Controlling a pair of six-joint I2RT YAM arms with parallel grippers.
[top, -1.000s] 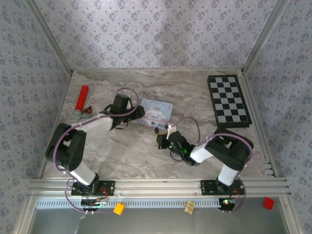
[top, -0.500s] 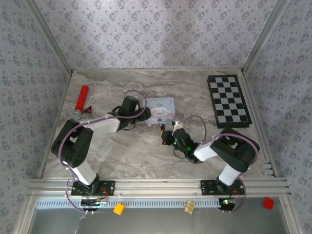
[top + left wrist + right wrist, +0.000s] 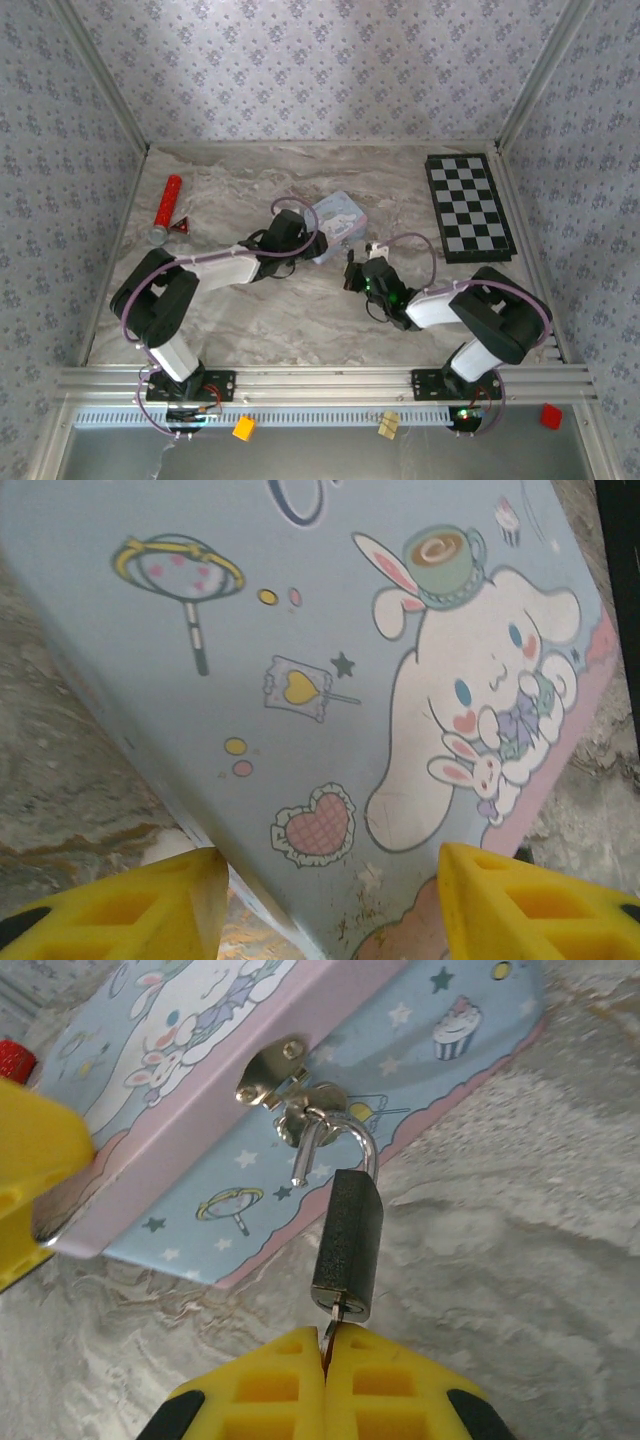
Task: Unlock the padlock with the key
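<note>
1. Marble-patterned table (image 3: 530,1260) carries a pale blue cartoon tin (image 3: 300,660), tipped up at an angle.
2. Left gripper (image 3: 330,915) clamps the tin's edge between spread yellow fingers.
3. Right gripper (image 3: 325,1385), fingers pressed together, pinches the key (image 3: 330,1332).
4. Padlock (image 3: 347,1240) hangs from the tin's hasp (image 3: 272,1070), one shackle leg free of the body.
5. The key sits in the Padlock underside, only a sliver showing.

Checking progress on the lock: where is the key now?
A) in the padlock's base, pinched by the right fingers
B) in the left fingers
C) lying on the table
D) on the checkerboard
A: the key pokes from under the padlock, between the shut right fingers.
</note>
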